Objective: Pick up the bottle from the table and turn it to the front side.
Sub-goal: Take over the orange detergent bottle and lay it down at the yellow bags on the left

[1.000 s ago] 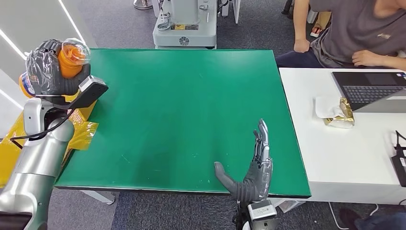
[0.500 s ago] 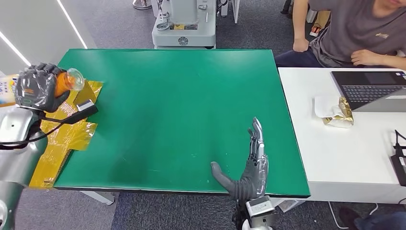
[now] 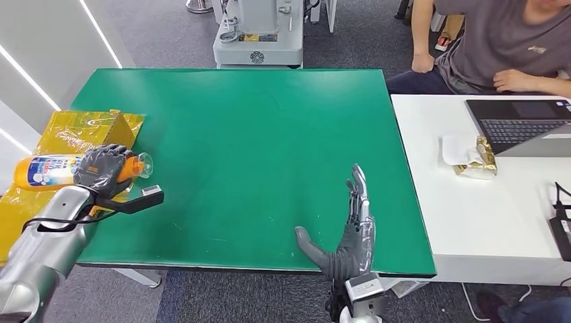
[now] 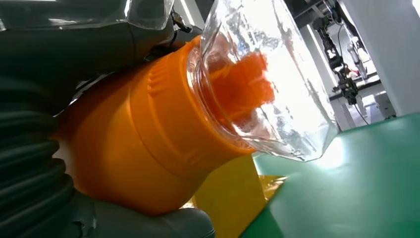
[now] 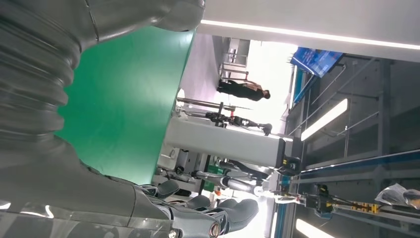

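My left hand (image 3: 102, 169) grips an orange bottle (image 3: 50, 171) near its neck, at the left edge of the green table (image 3: 256, 134). The bottle lies sideways, its clear cap (image 3: 143, 164) pointing toward the table's middle and its blue-and-white label toward the left. In the left wrist view the orange shoulder (image 4: 143, 148) and the clear cap (image 4: 267, 74) are close up, with my fingers (image 4: 74, 44) wrapped around the shoulder. My right hand (image 3: 349, 232) stands edge-up at the table's near edge, fingers straight and spread, holding nothing.
Yellow packaging (image 3: 87, 128) lies under and beside the bottle at the table's left edge. A white desk (image 3: 458, 202) on the right carries a laptop (image 3: 518, 124) and a gold wrapped packet (image 3: 479, 161). A person (image 3: 498, 40) sits behind it. A grey machine base (image 3: 259, 40) stands beyond the table.
My left hand has come down from high at the left with the bottle, which now lies sideways low over the yellow packaging. The right hand has barely moved.
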Available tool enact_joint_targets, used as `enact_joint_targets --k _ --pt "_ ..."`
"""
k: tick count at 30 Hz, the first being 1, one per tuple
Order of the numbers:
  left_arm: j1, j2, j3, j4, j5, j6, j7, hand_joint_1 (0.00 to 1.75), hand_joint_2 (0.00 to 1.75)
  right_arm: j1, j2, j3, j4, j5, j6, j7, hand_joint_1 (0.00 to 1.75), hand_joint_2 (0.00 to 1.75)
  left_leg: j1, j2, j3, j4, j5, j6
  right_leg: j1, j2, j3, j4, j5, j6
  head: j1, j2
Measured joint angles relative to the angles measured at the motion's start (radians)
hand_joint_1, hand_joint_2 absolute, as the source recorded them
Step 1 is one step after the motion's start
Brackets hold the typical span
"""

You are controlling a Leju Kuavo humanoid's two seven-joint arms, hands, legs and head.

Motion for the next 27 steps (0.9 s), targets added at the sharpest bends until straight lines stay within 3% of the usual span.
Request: enact_joint_targets --k 8,15,27 --pt "-0.032 -0.040 -0.010 0.070 -0.033 -0.012 0.056 1.75 1.75 -0.023 0.001 0.000 0.014 -0.012 -0.004 0.000 0.00 1.75 0.000 0.000 0.000 0.000 0.000 0.000 0.000 0.000 0.000 0.000 0.000 0.000 0.000 0.000" --pt "-0.023 -0.069 -0.012 0.107 -0.070 0.077 0.110 1.75 1.75 -0.025 0.001 0.002 0.017 -0.012 -0.019 0.000 0.00 1.75 0.000 0.000 0.000 0.000 0.000 0.000 0.000 0.000 0.000 0.000 0.000 0.000 0.000 0.000" --pt "-0.020 -0.098 -0.017 0.138 -0.120 0.098 0.156 1.75 1.75 -0.021 0.001 0.007 0.026 -0.014 -0.032 0.012 0.00 1.75 0.000 0.000 0.000 0.000 0.000 0.000 0.000 0.000 0.000 0.000 0.000 0.000 0.000 0.000"
